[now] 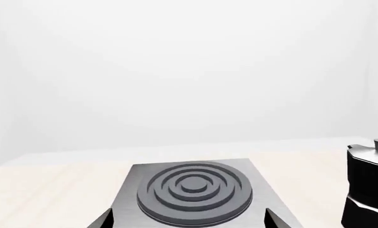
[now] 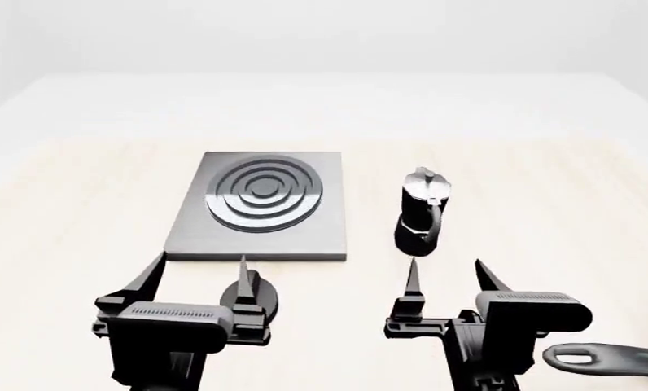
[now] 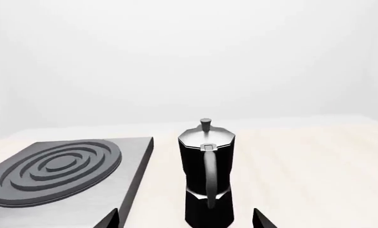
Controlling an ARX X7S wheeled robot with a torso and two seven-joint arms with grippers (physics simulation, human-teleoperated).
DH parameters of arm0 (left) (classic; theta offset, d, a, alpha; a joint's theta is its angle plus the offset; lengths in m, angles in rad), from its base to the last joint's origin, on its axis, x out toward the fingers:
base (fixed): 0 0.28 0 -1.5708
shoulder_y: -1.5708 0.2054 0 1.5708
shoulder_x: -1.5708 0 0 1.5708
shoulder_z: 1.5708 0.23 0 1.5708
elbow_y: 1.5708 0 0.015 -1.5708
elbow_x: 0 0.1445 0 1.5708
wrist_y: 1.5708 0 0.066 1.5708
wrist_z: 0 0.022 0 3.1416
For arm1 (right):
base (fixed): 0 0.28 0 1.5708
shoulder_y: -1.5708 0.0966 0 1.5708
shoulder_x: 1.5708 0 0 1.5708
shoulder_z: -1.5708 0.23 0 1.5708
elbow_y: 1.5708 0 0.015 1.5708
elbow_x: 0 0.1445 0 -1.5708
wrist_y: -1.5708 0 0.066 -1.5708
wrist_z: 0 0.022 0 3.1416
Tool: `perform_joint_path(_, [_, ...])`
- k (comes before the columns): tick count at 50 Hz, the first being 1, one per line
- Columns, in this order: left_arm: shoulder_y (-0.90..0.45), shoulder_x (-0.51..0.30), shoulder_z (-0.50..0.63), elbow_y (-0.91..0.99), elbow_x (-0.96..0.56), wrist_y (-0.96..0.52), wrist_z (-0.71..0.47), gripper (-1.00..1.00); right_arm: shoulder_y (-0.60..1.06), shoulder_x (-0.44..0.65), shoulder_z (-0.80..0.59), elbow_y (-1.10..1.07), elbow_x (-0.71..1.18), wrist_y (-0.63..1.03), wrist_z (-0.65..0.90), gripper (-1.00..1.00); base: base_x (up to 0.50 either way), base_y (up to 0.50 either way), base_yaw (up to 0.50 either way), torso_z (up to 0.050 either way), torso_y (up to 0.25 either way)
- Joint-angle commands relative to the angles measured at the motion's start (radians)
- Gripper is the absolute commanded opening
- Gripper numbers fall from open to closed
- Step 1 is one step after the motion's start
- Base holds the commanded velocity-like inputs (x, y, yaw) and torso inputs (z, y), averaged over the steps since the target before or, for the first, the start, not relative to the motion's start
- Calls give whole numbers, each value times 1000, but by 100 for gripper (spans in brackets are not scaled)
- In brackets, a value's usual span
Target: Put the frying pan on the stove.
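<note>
Two open tools hover low over a pale wooden surface (image 2: 74, 212) with nothing in either. The left tool (image 2: 199, 281), its fingers spread wide, sits just short of the stove (image 2: 261, 204), a flat grey plate whose raised dark rings are bare. The right tool (image 2: 446, 281), equally wide, faces a black-and-silver moka pot (image 2: 422, 213) standing upright beside the stove's right edge, apart from it.

The frying pan (image 2: 617, 358) is barely in the head view: only its long dark grey handle, with the hole at its end, and a sliver of black rim show at the lower right corner, beside the right arm and well apart from the stove. Neither wrist view catches it.

The pan looks rigid and fairly heavy toward its bowl, so a grip far out on the handle would likely let it tip. Its glossy rim seems slippery. The handle, nearer the bowl, appears the safer hold for the right tool, and the carry must clear the moka pot, which looks easy to topple.
</note>
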Motion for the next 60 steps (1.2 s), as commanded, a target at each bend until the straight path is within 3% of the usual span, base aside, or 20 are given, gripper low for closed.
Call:
perform_joint_path(1, [0, -7, 8, 2, -8, 2, -8, 100, 2, 5, 22, -62, 35, 59, 34, 100, 0, 0, 0, 0, 0])
perform_joint_path(21, [13, -21, 0, 2, -34, 18, -18, 100, 6, -11, 126, -206, 108, 261, 181, 100, 0, 0, 0, 0, 0])
perform_joint_path(60, [5, -54, 43, -18, -55, 41, -61, 100, -46, -33, 285, -229, 232, 254, 272, 100, 0, 0, 0, 0, 0])
